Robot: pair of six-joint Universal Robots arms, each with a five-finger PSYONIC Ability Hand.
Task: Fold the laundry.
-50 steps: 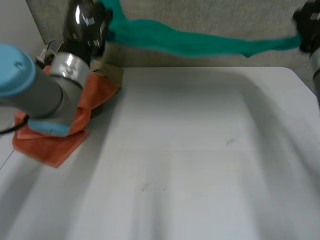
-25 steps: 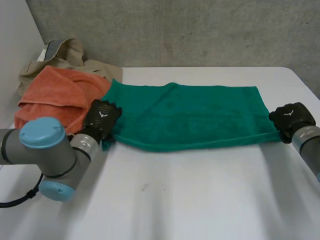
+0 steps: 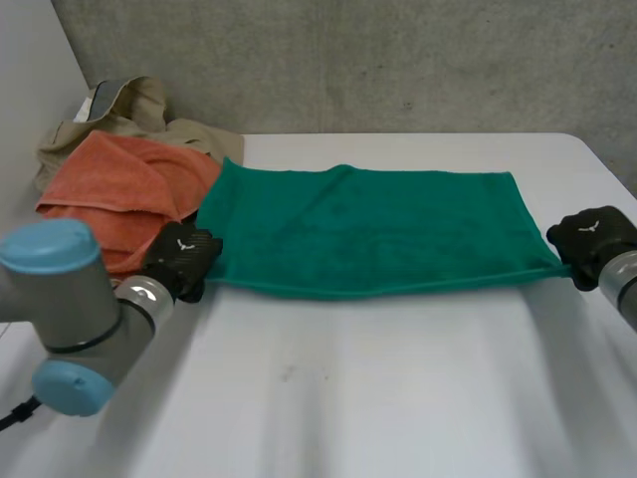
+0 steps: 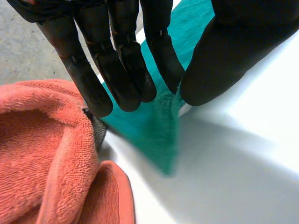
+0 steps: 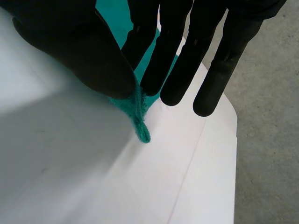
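Observation:
A green towel point(image 3: 368, 229) lies spread across the far half of the white table point(image 3: 398, 398). My left hand point(image 3: 181, 261) is at its near left corner. In the left wrist view the green towel point(image 4: 159, 135) corner is pinched between the straight fingers and thumb of that hand point(image 4: 121, 60). My right hand point(image 3: 589, 237) is at the near right corner. In the right wrist view its thumb presses the green towel point(image 5: 138, 123) tip against the fingers of the hand point(image 5: 93, 56).
An orange towel point(image 3: 119, 189) lies bunched at the table's far left, right beside my left hand, with a beige garment point(image 3: 129, 110) behind it. In the left wrist view the orange towel point(image 4: 46, 149) lies just beyond the fingertips. A concrete wall stands behind the table.
The green towel, stretched in the air a second ago, now lies on the table with its near edge held up. Both hands have since drawn its near corners down and nearer.

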